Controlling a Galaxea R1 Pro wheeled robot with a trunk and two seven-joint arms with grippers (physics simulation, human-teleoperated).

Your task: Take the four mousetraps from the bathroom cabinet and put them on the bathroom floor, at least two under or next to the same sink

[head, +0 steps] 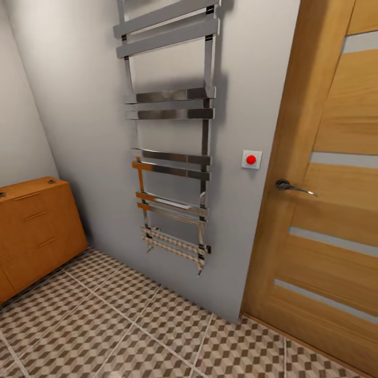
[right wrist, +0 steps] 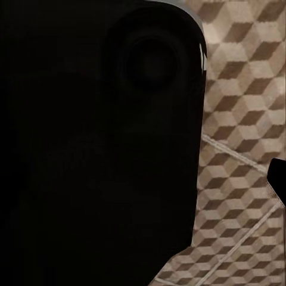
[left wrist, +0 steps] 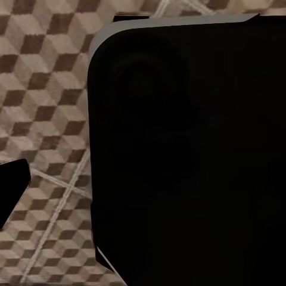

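The orange-brown wooden cabinet (head: 37,231) stands against the wall at the left of the head view, its three drawers closed. Two tiny dark things, one (head: 51,181) near its top's back corner and one (head: 2,193) at the picture's edge, lie on it; they look like mousetraps but are too small to tell. The bathroom floor (head: 131,325) with its cube-pattern tiles spreads in front of me. The bathroom sink is out of view. A black tip (left wrist: 13,185) pokes into the left wrist view and another (right wrist: 277,176) into the right wrist view, over tiles; their state is unclear.
A chrome towel radiator (head: 170,136) hangs on the grey wall ahead. A wooden door (head: 325,184) with a lever handle (head: 294,186) stands at the right, with a red button plate (head: 251,159) beside it. My dark body (left wrist: 190,155) blocks much of both wrist views.
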